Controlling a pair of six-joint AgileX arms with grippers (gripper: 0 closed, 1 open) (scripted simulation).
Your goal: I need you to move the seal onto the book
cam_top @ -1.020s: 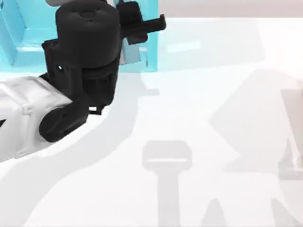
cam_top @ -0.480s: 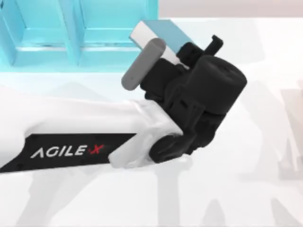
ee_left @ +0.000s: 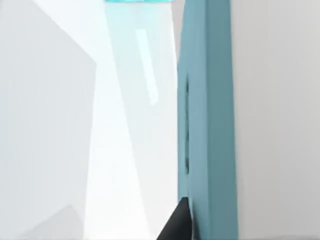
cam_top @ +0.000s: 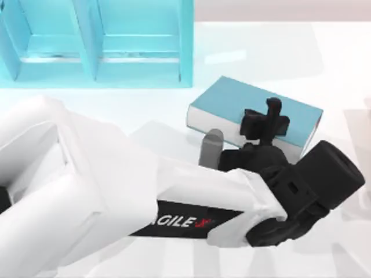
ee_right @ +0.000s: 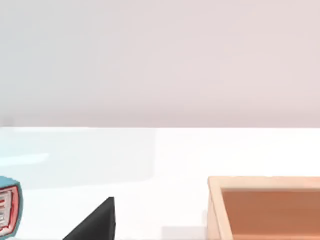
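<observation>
1. At the back left of the table, far behind the left gripper [cam_top: 268,117], stands a cyan shelf [cam_top: 95,43].
2. The left gripper holds the book [cam_top: 232,101] above the white table [cam_top: 249,46].
3. The left gripper is closed on the book.
4. I cannot tell where the seal is.
5. The right wrist view has a wooden box [ee_right: 265,207].
</observation>
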